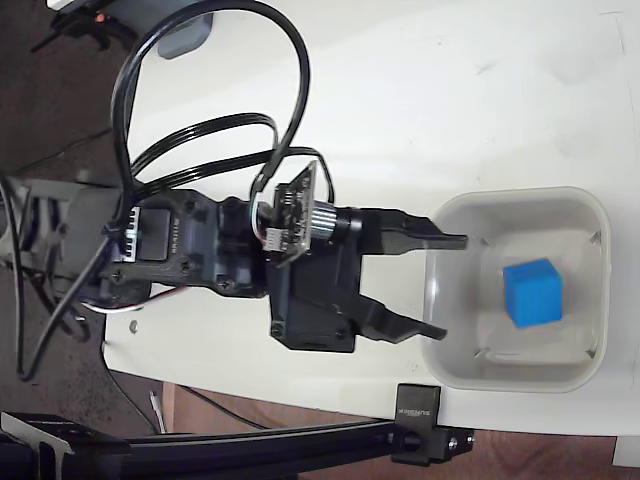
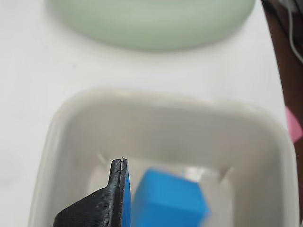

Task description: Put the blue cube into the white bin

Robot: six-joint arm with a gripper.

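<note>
The blue cube (image 1: 532, 292) lies on the flat bottom of the white bin (image 1: 520, 376), which stands at the right of the fixed view. My gripper (image 1: 447, 287) is open, its two black fingertips reaching just over the bin's left rim, and it holds nothing. The cube lies free a little beyond the tips. In the wrist view the blue cube (image 2: 168, 198) shows blurred inside the white bin (image 2: 156, 101), right beside one black finger (image 2: 115, 189). The other finger is out of that frame.
A grey-blue object (image 1: 185, 35) sits at the table's top left. Black cables (image 1: 215, 130) loop over the arm. A black clamp (image 1: 420, 435) grips the table's bottom edge below the bin. A pale green round dish (image 2: 151, 23) lies beyond the bin.
</note>
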